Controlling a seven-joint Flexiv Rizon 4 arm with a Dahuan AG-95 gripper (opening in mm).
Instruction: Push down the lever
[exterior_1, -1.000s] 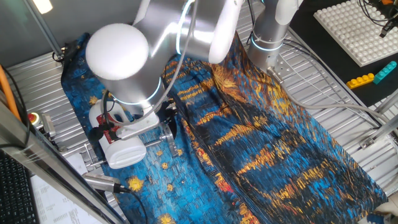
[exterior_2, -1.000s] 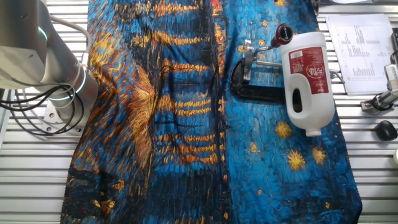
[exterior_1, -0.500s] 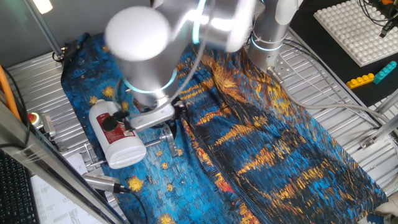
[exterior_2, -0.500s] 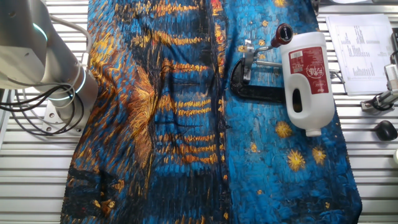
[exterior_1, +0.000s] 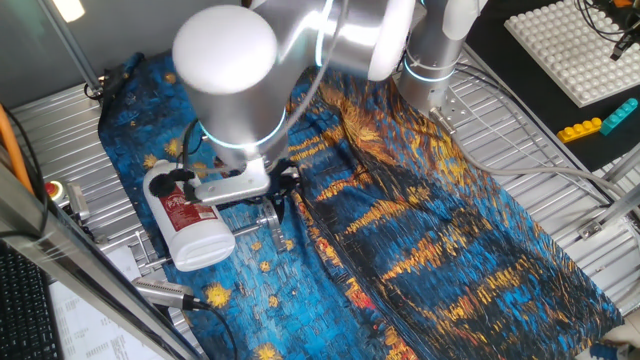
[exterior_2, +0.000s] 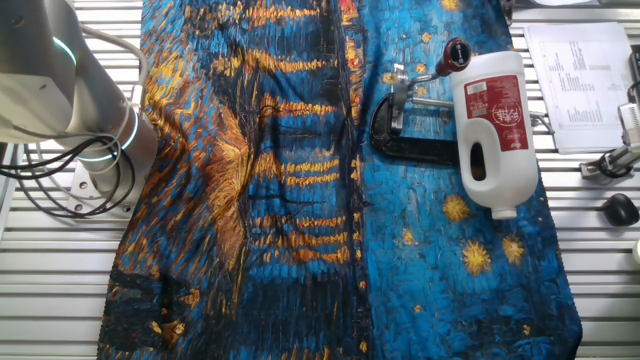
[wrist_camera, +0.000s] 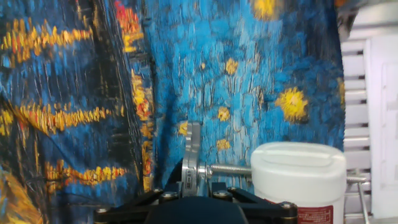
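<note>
The lever (exterior_2: 437, 68) is a thin silver rod with a red cap (exterior_2: 456, 54). It is jointed to the black C-shaped clamp (exterior_2: 398, 140) and angles toward the white bottle (exterior_2: 492, 130). No gripper shows in that fixed view. In the one fixed view my gripper (exterior_1: 275, 195) hangs high above the clamp (exterior_1: 272, 222), beside the bottle (exterior_1: 185, 220); the arm hides the lever there. In the hand view my gripper (wrist_camera: 198, 188) shows at the bottom edge, its black fingers (wrist_camera: 179, 188) slightly apart on either side of the clamp's silver plate (wrist_camera: 191, 152). The lever is out of that view.
A blue and orange patterned cloth (exterior_2: 290, 200) covers the table. The bottle's white base (wrist_camera: 298, 171) stands right of the clamp screw (wrist_camera: 227, 168). The arm's base (exterior_2: 70, 100) is at the cloth's left edge. Papers (exterior_2: 580, 85) and metal slats lie beyond the bottle.
In the one fixed view the arm's big joint has swung right and up, uncovering the bottle. The gripper stays over the clamp. Nothing has changed in the other fixed view.
</note>
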